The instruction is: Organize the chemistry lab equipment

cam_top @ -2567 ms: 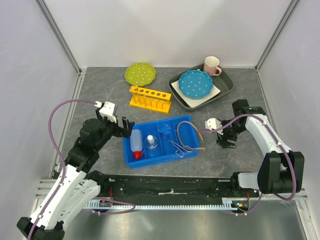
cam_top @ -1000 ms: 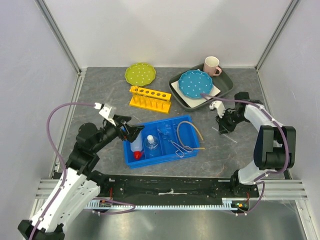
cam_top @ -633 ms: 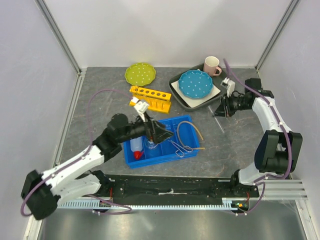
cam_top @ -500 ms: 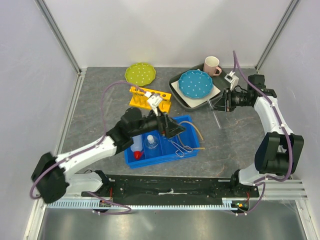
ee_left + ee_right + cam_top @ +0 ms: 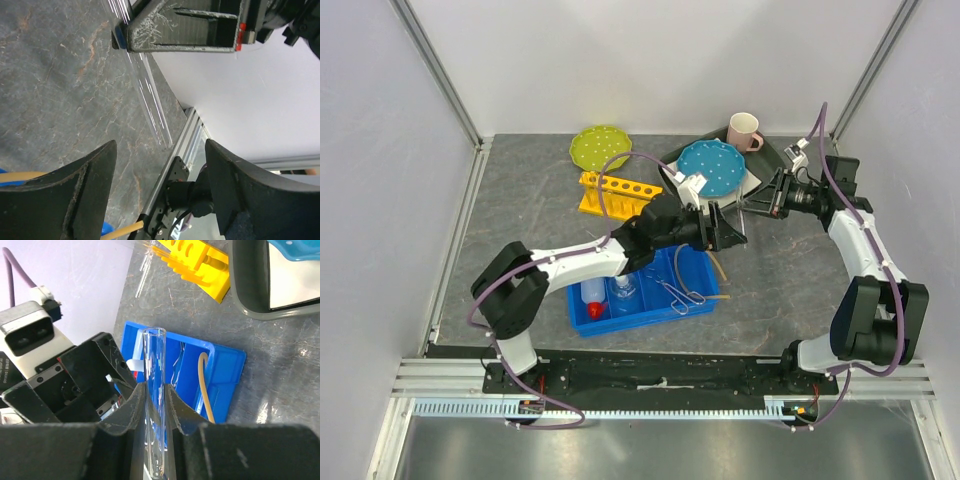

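My right gripper (image 5: 757, 200) (image 5: 155, 390) is shut on a clear glass test tube (image 5: 154, 347), held in the air right of the blue bin (image 5: 582, 325). My left gripper (image 5: 728, 228) (image 5: 160, 145) reaches across the bin and stands open. The free end of the test tube (image 5: 150, 100) lies between its fingertips without touching them. In the bin lie the white squeeze bottle (image 5: 592, 297), the glass flask (image 5: 625, 290), the metal tongs (image 5: 680, 293) and the tan tubing (image 5: 720, 268) (image 5: 205, 385).
A yellow tube rack (image 5: 618, 195) stands behind the bin, with another clear tube (image 5: 143, 271) lying on the table beside it. A green plate (image 5: 600, 147) lies at the back. The grey tray (image 5: 775, 175) holds a blue plate (image 5: 712, 165), and a pink mug (image 5: 744, 130) stands behind it.
My left arm has swung from the bin's left side across to the right gripper, its jaws narrowing a little. My right arm lifted the test tube off the table and turned it toward the left gripper.
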You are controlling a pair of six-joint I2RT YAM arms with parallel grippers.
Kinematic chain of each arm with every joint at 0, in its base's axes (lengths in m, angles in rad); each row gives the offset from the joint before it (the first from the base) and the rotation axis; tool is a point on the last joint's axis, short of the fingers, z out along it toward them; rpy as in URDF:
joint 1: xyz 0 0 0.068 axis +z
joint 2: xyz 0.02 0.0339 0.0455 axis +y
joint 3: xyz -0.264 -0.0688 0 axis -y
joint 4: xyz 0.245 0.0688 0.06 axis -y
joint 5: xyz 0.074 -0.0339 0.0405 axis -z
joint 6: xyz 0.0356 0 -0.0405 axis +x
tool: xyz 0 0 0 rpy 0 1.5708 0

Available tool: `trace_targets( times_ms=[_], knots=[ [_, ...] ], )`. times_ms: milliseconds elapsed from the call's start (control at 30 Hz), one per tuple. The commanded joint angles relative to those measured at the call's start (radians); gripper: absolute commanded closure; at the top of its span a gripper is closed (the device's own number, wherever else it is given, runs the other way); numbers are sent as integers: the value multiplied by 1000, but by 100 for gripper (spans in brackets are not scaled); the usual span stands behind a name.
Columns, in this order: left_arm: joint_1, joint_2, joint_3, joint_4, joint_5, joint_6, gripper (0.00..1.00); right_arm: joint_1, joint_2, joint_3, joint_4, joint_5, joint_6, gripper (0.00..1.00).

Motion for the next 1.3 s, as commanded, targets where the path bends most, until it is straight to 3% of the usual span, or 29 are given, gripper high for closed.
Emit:
trace_targets(
  times_ms=[0, 267, 433, 533, 700, 800, 833, 867, 900, 933, 967, 1033, 1133, 1167, 1233, 1267],
  knots=[
    [-12, 54, 96, -14, -16, -128, 26, -6, -45, -39, 179, -26, 176, 83],
    [-15, 91, 119, -34, 7, -156, 49, -3, -58, -134, 370, -30, 355, 83],
    [-14, 113, 132, -31, 36, -173, 54, -3, -74, -152, 378, -20, 346, 83],
    [-12, 113, 132, -31, 47, -177, 72, -3, -83, -157, 378, -18, 337, 82],
    [-2, 74, 90, -32, 73, -179, 82, -4, -94, -159, 367, -58, 289, 74],
    [24, 41, 45, -32, 134, -197, 85, -6, -97, -114, 239, -82, 107, 59],
    [34, 27, 29, -32, 157, -205, 86, -9, -100, -70, 99, -75, -74, 54],
    [56, 13, 11, -31, 200, -217, 86, -12, -106, -39, 3, -55, -182, 39],
    [67, -19, -26, -31, 222, -217, 86, -12, -109, -1, -104, 4, -309, 33],
    [76, -38, -43, -34, 242, -214, 87, -12, -109, 86, -330, 47, -475, 29],
    [98, -56, -60, -53, 283, -200, 87, -12, -108, 119, -405, 81, -663, 24],
    [116, -113, -91, -89, 326, -176, 87, -12, -114, 195, -575, 175, -828, 23],
    [150, -180, -101, -196, 444, -111, 87, -12, -144, 272, -774, 194, -1143, 23],
    [162, -193, -92, -274, 469, -76, 87, -10, -150, 289, -835, 185, -1368, 22],
    [172, -222, -77, -355, 543, -35, 87, -7, -172, 326, -1052, 160, -1662, 18],
    [178, -226, -62, -404, 567, 2, 87, 8, -192, 320, -1061, 167, -1727, 14]
  ],
)
